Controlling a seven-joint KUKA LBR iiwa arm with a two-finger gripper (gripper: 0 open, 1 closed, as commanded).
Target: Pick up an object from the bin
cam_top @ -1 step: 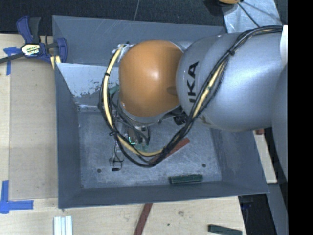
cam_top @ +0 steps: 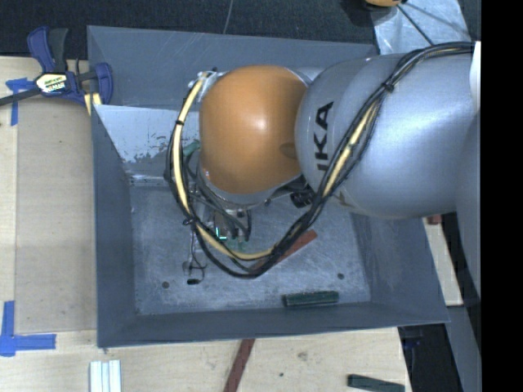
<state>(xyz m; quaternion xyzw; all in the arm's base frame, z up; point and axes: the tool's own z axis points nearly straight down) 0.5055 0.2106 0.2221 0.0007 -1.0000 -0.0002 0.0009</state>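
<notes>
red-brown stick lies tilted on the bin floor, just right of the wrist. its lower end is tucked under the black and yellow cables. of the loose things it is nearest to the jaws.

jaws: they sit under the orange cover, low over the middle of the floor. can't tell if they are apart or together.

small dark thing on the floor, just left of and below the wrist. too small to identify.

dark green flat bar lies along the foot of the near wall, well apart from the wrist.

bin: grey metal, sloped walls, flat floor. the floor is scuffed, with a pale scratch haze across it and a few small dark spots. far-left wall has a paler patch with dark scrape marks.

silver arm comes in from the right and covers the far-right part of the bin.

pale tabletop runs along the bin's left rim. beyond the far rim the ground is black.
</notes>
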